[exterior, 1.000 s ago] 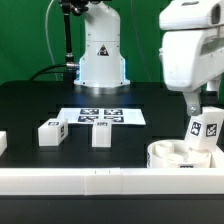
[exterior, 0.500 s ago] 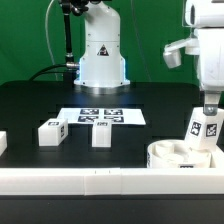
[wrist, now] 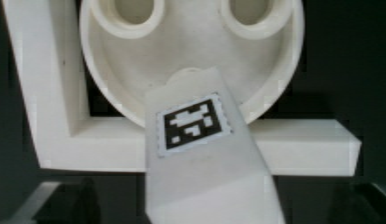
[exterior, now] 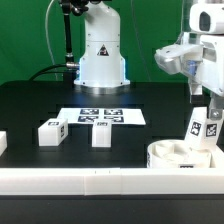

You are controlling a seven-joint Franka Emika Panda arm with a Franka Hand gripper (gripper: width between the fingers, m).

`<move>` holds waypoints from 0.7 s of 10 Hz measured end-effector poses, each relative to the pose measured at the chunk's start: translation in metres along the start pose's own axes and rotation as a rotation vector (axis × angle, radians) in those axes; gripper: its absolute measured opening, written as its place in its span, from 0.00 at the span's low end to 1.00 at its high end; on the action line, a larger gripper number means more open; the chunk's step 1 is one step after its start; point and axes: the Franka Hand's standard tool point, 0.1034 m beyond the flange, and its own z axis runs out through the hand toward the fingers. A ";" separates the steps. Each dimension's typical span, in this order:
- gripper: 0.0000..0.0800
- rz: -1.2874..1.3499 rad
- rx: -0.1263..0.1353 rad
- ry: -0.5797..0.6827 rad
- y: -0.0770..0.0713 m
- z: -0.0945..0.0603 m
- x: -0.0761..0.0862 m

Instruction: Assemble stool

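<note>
The round white seat disc [exterior: 178, 156] lies at the exterior view's right, against the front rail. One tagged white leg [exterior: 204, 128] stands tilted on it. My gripper [exterior: 203, 104] comes down from above and is open at the top of this leg. In the wrist view the leg [wrist: 208, 150] runs from the seat [wrist: 172, 60] back between my jaws, its tag facing up, and my fingertips show at the bottom corners. Two loose legs [exterior: 50, 132] [exterior: 101, 134] stand on the table, and part of a third [exterior: 2, 143] shows at the left edge.
The marker board [exterior: 100, 116] lies flat behind the loose legs. A long white border rail [exterior: 90, 181] runs along the front, and its corner [wrist: 65, 130] frames the seat. The robot base [exterior: 101, 55] stands at the back.
The wrist and arm above the leg have turned and shifted, showing a different side now. The leg and seat stay in about the same place.
</note>
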 end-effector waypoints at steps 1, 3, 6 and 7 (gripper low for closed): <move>0.81 -0.043 0.001 -0.002 0.000 0.001 0.000; 0.81 -0.111 0.001 -0.009 -0.001 0.003 -0.002; 0.48 -0.102 0.008 -0.010 -0.002 0.007 -0.003; 0.42 -0.101 0.007 -0.010 -0.002 0.007 -0.003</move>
